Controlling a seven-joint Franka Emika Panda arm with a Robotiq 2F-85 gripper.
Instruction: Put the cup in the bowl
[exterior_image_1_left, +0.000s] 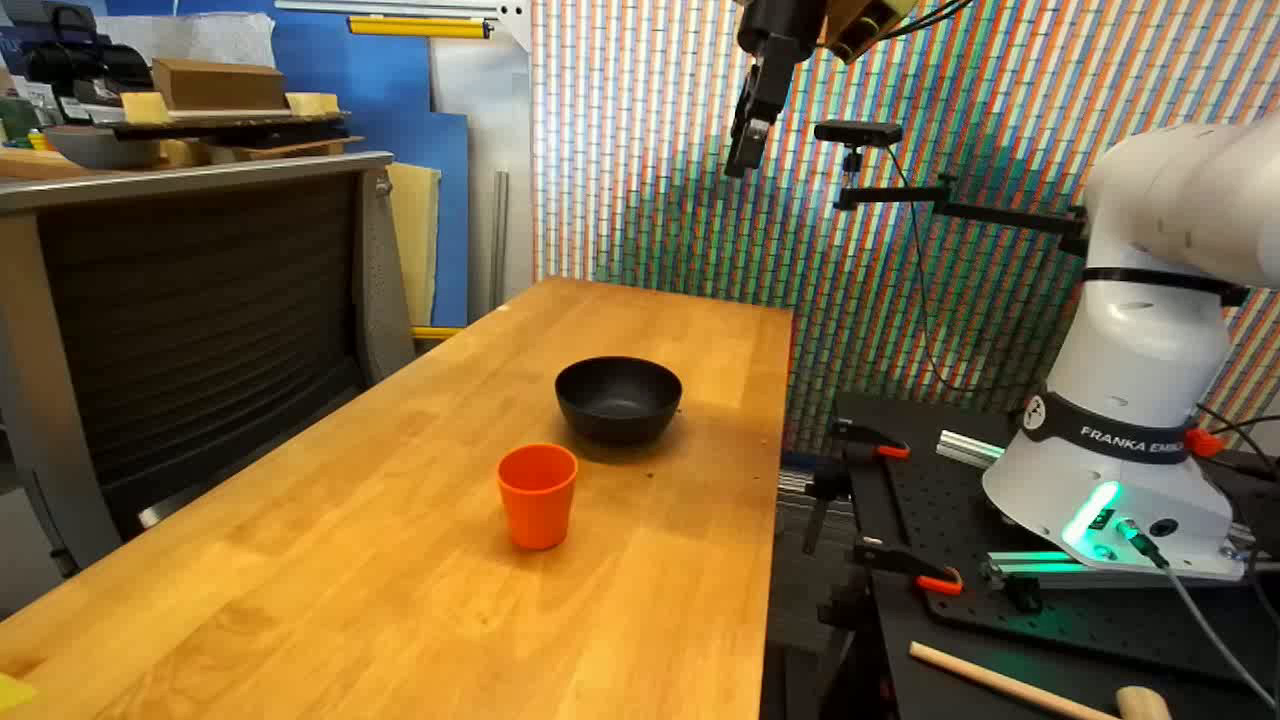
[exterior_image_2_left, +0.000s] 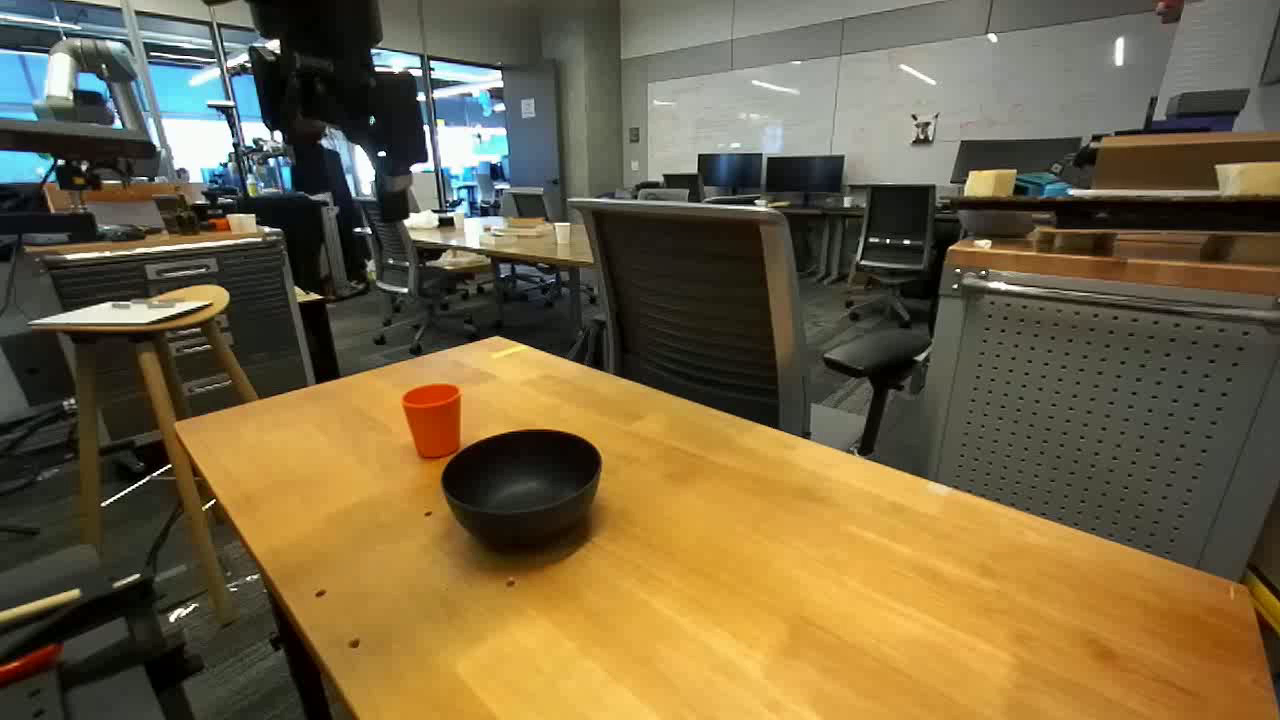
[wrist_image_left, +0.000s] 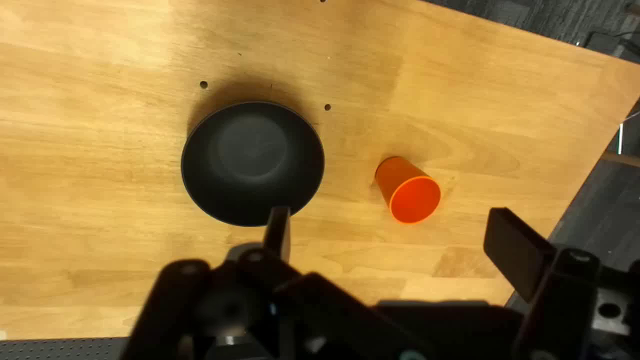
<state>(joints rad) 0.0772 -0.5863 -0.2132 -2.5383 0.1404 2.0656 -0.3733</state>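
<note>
The orange-red cup (exterior_image_1_left: 537, 500) stands upright and empty on the wooden table, a short way from the black bowl (exterior_image_1_left: 618, 415). The cup (exterior_image_2_left: 433, 425) and the bowl (exterior_image_2_left: 522, 490) show apart in both exterior views, and the bowl holds nothing. In the wrist view the cup (wrist_image_left: 407, 192) is right of the bowl (wrist_image_left: 252, 155). My gripper (wrist_image_left: 390, 225) is open and empty, its fingers wide apart. The gripper (exterior_image_1_left: 745, 165) hangs high above the table, and it also shows at the upper left in an exterior view (exterior_image_2_left: 392, 205). One fingertip overlaps the bowl's rim in the wrist view.
The wooden table (exterior_image_1_left: 450, 600) has a few small holes near the bowl. A mesh-backed chair (exterior_image_2_left: 700, 310) stands along one long edge. The robot's black base plate (exterior_image_1_left: 950, 530), with clamps and a wooden mallet (exterior_image_1_left: 1010, 685), adjoins the opposite edge. A camera arm (exterior_image_1_left: 1000, 215) reaches out near the robot.
</note>
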